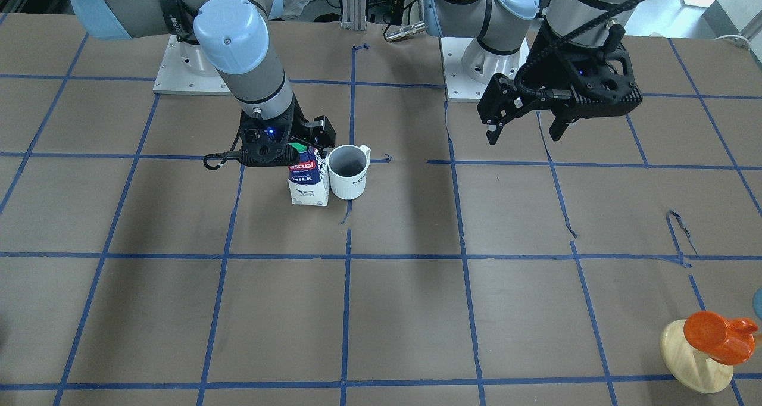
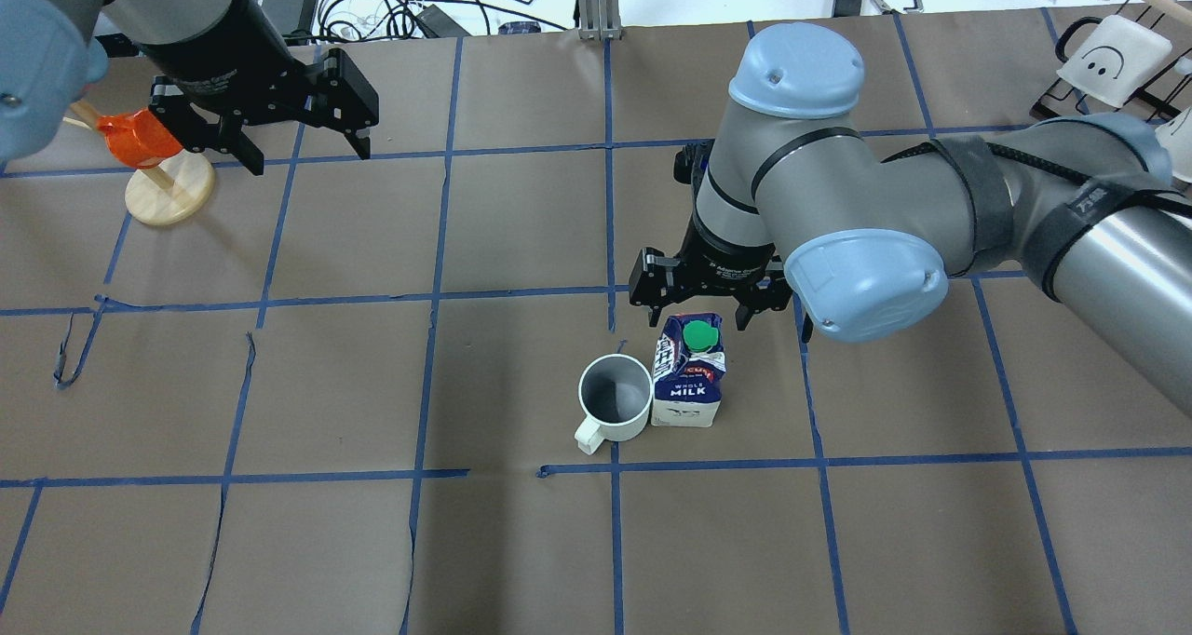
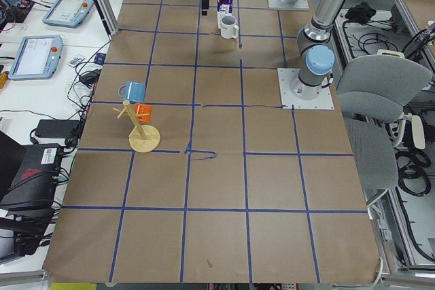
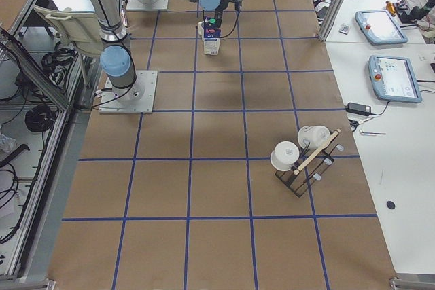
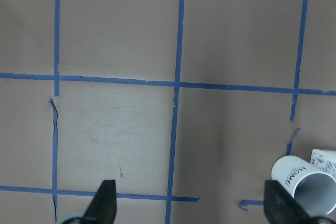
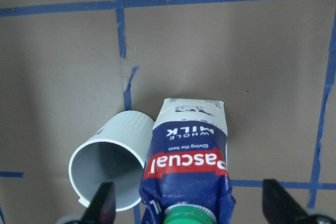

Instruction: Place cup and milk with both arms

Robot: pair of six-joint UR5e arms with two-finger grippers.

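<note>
Left gripper (image 2: 307,155): fingers spread, empty, held high towards the table's left end.
Cup (image 2: 615,398): upright, mid-table, touching the milk.
Milk (image 2: 689,384): upright, mid-table.
Right gripper (image 2: 698,320): fingers spread astride the milk's top. Any move is probably best made straight and vertical, since the cup crowds one side.

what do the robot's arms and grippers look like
Both are grey-silver tubes with light blue joint caps. The right arm wears black straps; a black ribbed cable runs down the left arm. The left gripper and right gripper are black, two-fingered.
</note>
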